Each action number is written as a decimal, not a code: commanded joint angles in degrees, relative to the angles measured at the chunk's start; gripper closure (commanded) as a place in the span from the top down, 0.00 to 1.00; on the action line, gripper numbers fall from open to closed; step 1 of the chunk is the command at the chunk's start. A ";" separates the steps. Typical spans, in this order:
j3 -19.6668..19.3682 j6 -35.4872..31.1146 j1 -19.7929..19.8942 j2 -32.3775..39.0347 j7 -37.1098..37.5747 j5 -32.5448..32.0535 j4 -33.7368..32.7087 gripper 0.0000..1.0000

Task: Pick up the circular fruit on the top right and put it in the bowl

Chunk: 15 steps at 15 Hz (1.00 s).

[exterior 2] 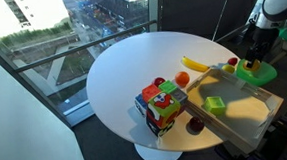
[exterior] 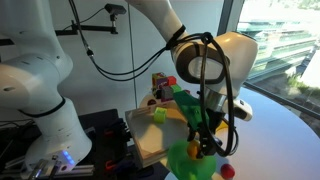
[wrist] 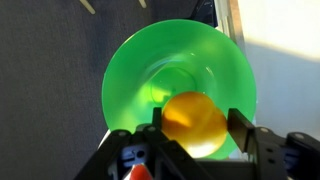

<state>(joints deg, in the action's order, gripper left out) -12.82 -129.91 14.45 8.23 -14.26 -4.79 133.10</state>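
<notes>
We are at the delivery step. The tool (wrist: 197,121) has the circular fruit (wrist: 193,126) pinched between its two fingers, the jaws closed only as far as the orange skin allows, and it hangs over the bowl (wrist: 140,70). In the wrist view the fruit lies inside the rim but toward the lower side of the basin, off the middle. A release from here should land it within the walls.

In an exterior view the bowl (exterior 2: 261,74) shows by the far corner of the beige tray (exterior 2: 251,118). It is not on the tray but just beside it. The banana (exterior 2: 195,63) lies near it on the white worktop (exterior 2: 123,71). The arm hides how high the fruit rides above the bowl's floor.

We judge that the next move calls for little: perhaps a slight lowering and a nudge toward the centre. Then the fingers should part cleanly so the round fruit drops rather than bounces out. The lift away should go straight up, without catching the rim.
</notes>
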 commanded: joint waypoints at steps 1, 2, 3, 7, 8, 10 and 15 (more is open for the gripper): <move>-0.15 -4.66 0.12 0.95 -0.65 -1.56 2.12 0.42; -0.16 -6.38 0.14 1.56 -0.53 -1.72 2.60 0.42; -0.18 -8.04 0.16 2.09 -0.40 -1.78 3.04 0.42; -0.17 -12.44 0.26 4.28 -0.41 -1.80 3.86 0.42; -0.16 -13.14 0.26 4.67 -0.43 -1.84 3.99 0.69; -0.23 -13.88 0.15 5.14 -0.26 -2.24 4.11 0.93; 0.07 -12.11 0.29 4.27 -1.10 -2.28 3.77 1.00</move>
<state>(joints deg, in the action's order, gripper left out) -12.82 -142.90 14.45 13.92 -14.28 -6.22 136.71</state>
